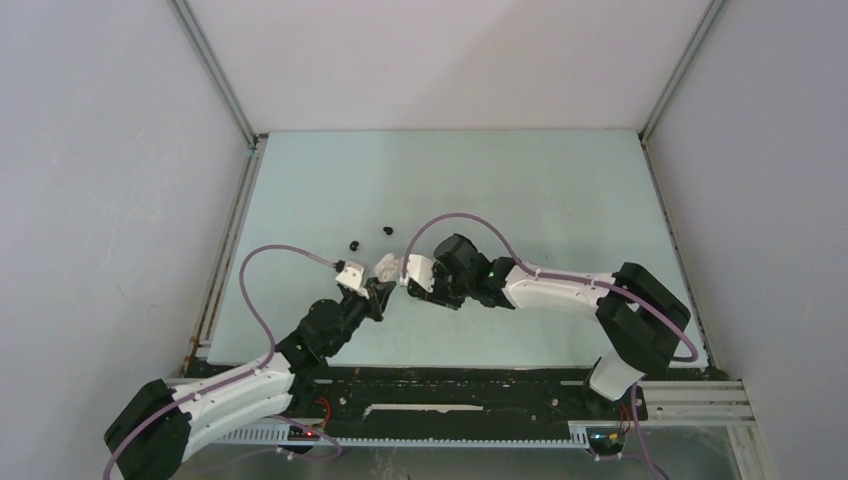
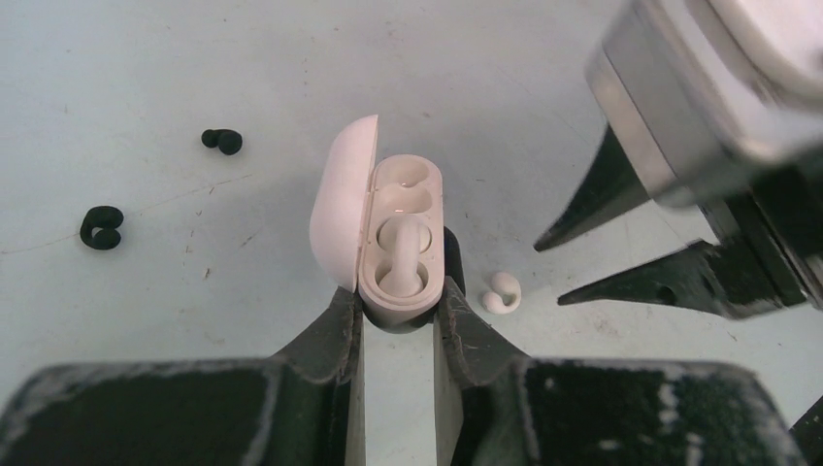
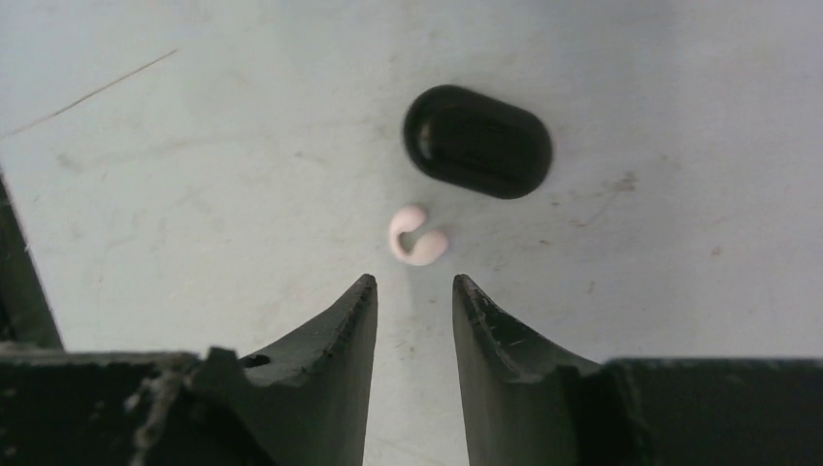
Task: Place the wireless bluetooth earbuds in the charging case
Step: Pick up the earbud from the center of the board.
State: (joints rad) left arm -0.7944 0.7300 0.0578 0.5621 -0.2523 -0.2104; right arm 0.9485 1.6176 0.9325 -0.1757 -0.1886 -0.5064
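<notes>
Right gripper [image 3: 414, 283] hangs low over the table [image 3: 194, 146] with its fingers apart and nothing between them. The loose white bud [image 3: 417, 236] lies on the table at 12 o'clock from the tips, just beyond them and about on the line of the gap. It is a curled C with its opening toward 1 o'clock and its longer span running from 10 to 4 o'clock, so it sits skewed to the closing line. The black case [image 3: 477, 142] lies closed at 1 o'clock, just past the bud and not touching it.

Left gripper [image 2: 400, 303] is clamped on the white case [image 2: 400, 233], whose lid [image 2: 342, 209] stands open at 9 o'clock. 1 seated bud [image 2: 400, 254] fills the near socket; the far socket [image 2: 403, 180] looks empty. From that case the white bud [image 2: 502, 291] lies at 4 o'clock, near but apart.

The right arm is plainly nearer, and a short reach forward and down should probably bracket the bud. 2 black buds [image 2: 222, 142] [image 2: 101, 228] lie loose at 9 to 10 o'clock, well apart.
</notes>
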